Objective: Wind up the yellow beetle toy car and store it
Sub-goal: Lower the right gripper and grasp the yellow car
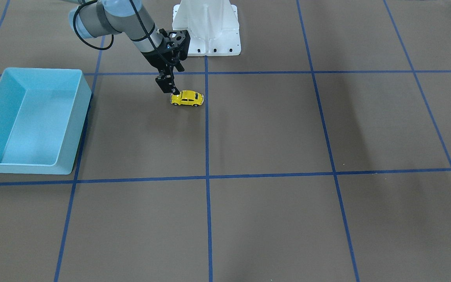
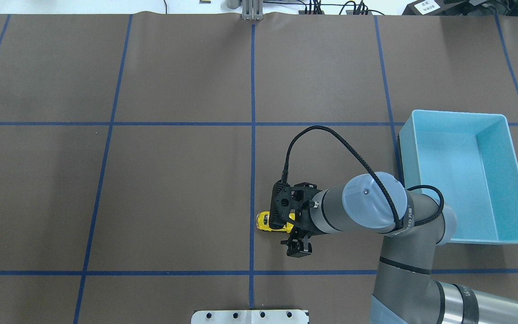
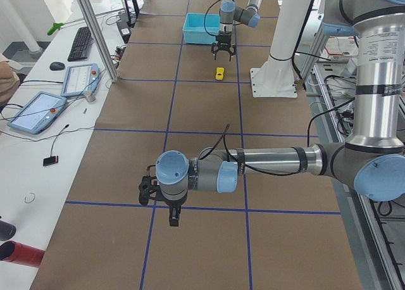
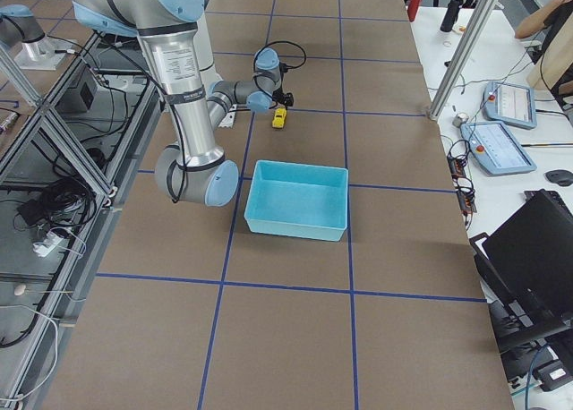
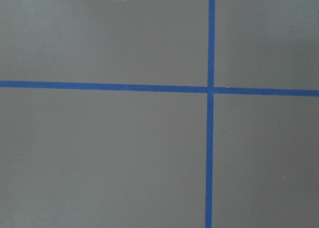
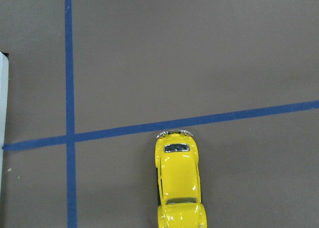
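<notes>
Yellow beetle toy car: set wheels-down on table, well apart from light blue bin. Right end effector: spread open, held just above car, likely for wind-up grasp. Left end effector: aperture cannot be told.

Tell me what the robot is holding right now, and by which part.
Nothing appears held. The yellow beetle toy car sits on its wheels on the table, and the right gripper, open, hovers by one end of it.
</notes>
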`<move>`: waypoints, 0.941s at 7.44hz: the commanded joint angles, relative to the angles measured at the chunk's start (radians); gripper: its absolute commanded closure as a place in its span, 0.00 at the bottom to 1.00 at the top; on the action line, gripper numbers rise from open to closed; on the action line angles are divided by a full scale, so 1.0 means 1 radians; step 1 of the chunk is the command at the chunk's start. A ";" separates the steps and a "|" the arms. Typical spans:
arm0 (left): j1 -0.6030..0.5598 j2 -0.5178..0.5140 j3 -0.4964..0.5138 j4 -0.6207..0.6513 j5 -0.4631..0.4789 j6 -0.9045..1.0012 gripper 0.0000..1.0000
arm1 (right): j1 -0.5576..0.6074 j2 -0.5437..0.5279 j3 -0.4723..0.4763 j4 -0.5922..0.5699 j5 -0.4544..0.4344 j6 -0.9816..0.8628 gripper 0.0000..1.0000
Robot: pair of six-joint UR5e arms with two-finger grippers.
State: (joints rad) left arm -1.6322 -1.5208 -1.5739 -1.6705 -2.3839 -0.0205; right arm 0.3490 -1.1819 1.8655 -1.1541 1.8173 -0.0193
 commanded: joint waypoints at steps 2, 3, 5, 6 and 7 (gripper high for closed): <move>0.000 0.001 0.000 0.000 0.000 0.001 0.00 | -0.010 0.019 -0.070 0.052 -0.035 0.002 0.00; 0.000 0.002 0.002 0.000 0.000 0.001 0.00 | -0.010 0.024 -0.097 0.074 -0.036 0.001 0.00; 0.000 0.002 0.002 0.000 0.000 0.001 0.00 | -0.010 0.036 -0.118 0.077 -0.044 0.001 0.00; 0.000 0.001 0.002 0.000 0.000 0.001 0.00 | -0.016 0.039 -0.121 0.079 -0.046 0.001 0.00; 0.000 0.001 0.002 0.000 0.000 0.001 0.00 | -0.024 0.039 -0.123 0.079 -0.053 0.001 0.00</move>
State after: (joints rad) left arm -1.6321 -1.5195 -1.5724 -1.6705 -2.3838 -0.0199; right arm 0.3332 -1.1446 1.7469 -1.0766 1.7710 -0.0184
